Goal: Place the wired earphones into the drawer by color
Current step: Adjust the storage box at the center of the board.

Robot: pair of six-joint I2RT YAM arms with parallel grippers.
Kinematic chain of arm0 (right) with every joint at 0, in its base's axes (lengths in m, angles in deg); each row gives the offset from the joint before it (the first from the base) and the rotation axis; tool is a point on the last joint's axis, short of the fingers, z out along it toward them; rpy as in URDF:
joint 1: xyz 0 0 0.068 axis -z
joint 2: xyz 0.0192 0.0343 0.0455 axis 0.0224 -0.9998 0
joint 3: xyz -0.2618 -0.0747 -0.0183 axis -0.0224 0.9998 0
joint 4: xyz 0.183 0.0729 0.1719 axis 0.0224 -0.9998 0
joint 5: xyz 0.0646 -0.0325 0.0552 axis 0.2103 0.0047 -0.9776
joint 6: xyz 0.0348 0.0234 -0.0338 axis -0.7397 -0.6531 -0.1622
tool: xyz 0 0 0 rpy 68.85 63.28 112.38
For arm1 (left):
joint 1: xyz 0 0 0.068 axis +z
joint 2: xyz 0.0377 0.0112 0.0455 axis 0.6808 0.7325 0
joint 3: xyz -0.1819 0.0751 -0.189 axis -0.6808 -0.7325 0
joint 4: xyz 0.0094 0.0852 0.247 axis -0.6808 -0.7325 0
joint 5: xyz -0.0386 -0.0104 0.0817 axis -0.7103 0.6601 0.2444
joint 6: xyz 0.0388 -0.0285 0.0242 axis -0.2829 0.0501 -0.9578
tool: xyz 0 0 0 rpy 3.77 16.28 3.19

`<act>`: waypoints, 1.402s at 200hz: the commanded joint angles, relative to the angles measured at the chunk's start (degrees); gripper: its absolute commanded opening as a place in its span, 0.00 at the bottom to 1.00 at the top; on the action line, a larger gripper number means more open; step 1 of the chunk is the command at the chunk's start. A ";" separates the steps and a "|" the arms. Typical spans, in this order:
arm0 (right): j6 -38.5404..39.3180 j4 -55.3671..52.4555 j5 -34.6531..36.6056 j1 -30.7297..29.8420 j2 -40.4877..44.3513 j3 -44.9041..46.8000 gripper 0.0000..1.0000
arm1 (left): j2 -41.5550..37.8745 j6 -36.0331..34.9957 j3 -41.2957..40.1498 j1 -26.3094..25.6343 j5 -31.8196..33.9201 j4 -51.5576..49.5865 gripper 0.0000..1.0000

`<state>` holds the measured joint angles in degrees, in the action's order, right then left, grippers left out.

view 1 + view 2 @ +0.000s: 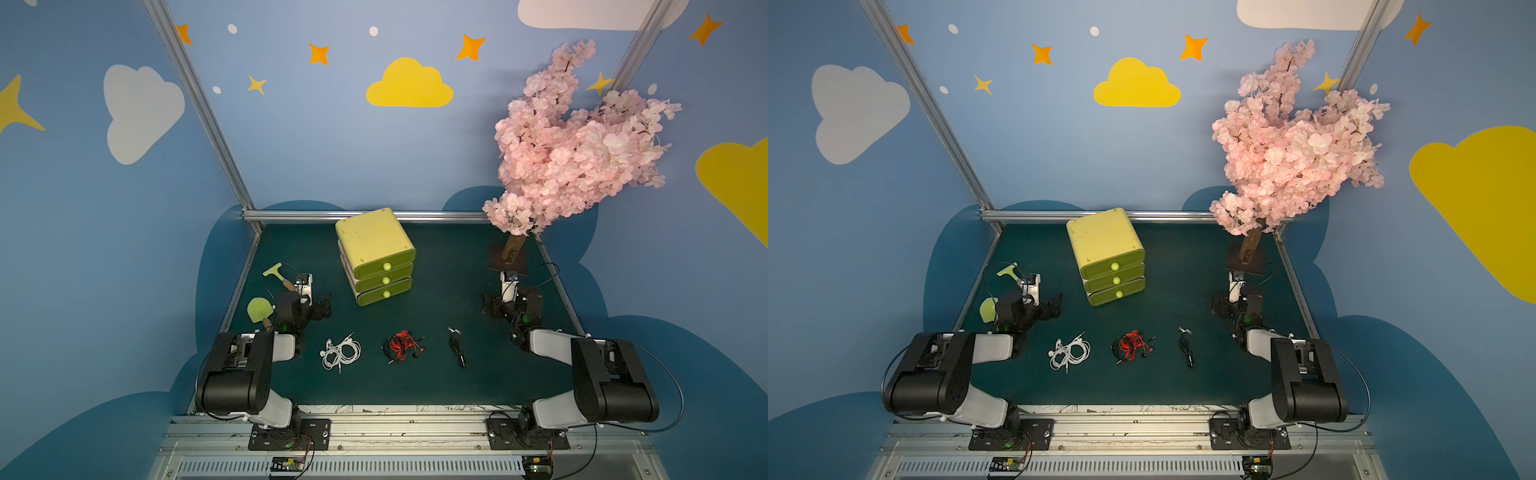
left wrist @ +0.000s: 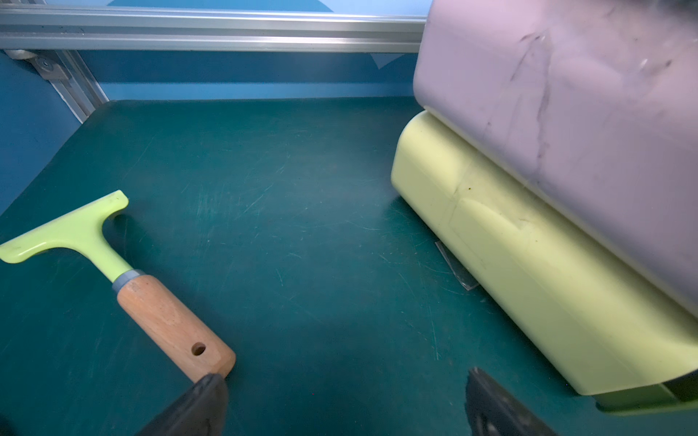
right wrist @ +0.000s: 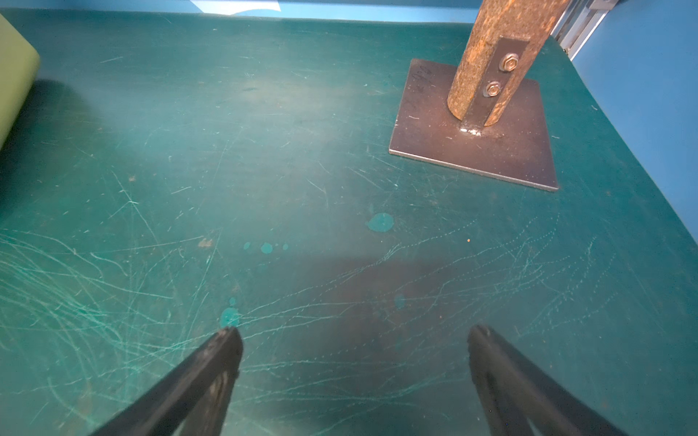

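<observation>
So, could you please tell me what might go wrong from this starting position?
1. All three drawers of the yellow-green plastic drawer unit are shut; pulling a small round knob could drag the unit.
2. The loosely coiled white wired earphones may snag or trail.
3. The thin black wired earphones hardly show against the dark green mat.

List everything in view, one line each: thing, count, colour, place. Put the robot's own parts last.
Earphones: three coiled bundles in a row on the mat's near half; white earphones nearest the left arm, red-and-black earphones in the middle, black earphones nearest the right arm.
Drawer unit: one, yellow-green, three shut drawers, centre back.
Scraper: one, green, wooden handle, by the left claw.
Paddle: one, green, partly hidden by the left arm.
Blossom tree: one, pink, on a metal plate, far corner on the right arm's side.
Mat: one, dark green.
Left claw: open, empty.
Right claw: open, empty.
</observation>
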<state>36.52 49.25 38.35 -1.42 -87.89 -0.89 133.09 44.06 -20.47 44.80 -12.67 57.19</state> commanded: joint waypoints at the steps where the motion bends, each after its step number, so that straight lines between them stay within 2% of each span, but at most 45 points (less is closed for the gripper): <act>1: -0.09 1.36 -0.50 0.30 -0.54 -1.14 0.98 | 0.61 0.16 1.37 0.34 -0.86 0.95 1.00; 37: -0.17 1.38 -0.50 0.38 -0.39 -1.14 0.98 | 0.52 -0.02 1.12 0.31 -0.80 1.16 1.00; 73: -0.10 -1.29 -0.77 0.40 1.78 -1.95 0.98 | -2.64 0.83 1.31 0.04 2.44 -1.40 1.00; 126: -1.29 -14.78 -0.81 0.21 10.24 -6.46 0.98 | -18.20 5.32 2.78 -0.04 2.46 -18.75 1.00; 152: -8.54 -20.80 -4.50 0.32 14.70 -9.27 0.98 | -28.69 11.82 2.16 0.08 4.09 -25.70 1.00; 175: -18.26 -25.84 -5.71 0.32 16.86 -12.10 0.98 | -37.92 19.04 2.85 0.14 6.11 -33.63 1.00; 189: -20.70 -29.81 -8.68 0.37 17.42 -14.85 0.98 | -42.43 21.31 3.27 0.07 3.53 -36.73 1.00; 206: -20.01 -35.43 -16.50 0.05 18.29 -17.79 0.98 | -46.57 25.65 2.98 0.07 0.90 -38.62 1.00; 231: -21.68 -37.12 -23.53 -0.77 19.30 -19.19 0.98 | -50.66 29.99 3.19 0.10 -4.20 -41.66 1.00; 255: -22.42 -40.26 -27.29 -3.07 19.37 -21.20 0.98 | -50.95 33.13 4.62 0.10 -9.24 -44.00 1.00; 280: -22.56 -43.76 -28.94 -7.13 17.56 -23.83 0.97 | -47.38 37.02 7.46 -0.12 -18.13 -43.85 1.00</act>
<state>15.06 11.00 14.53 -5.53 -69.36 -21.30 83.25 75.55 -16.34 44.77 -21.15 15.11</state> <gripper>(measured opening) 0.976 0.998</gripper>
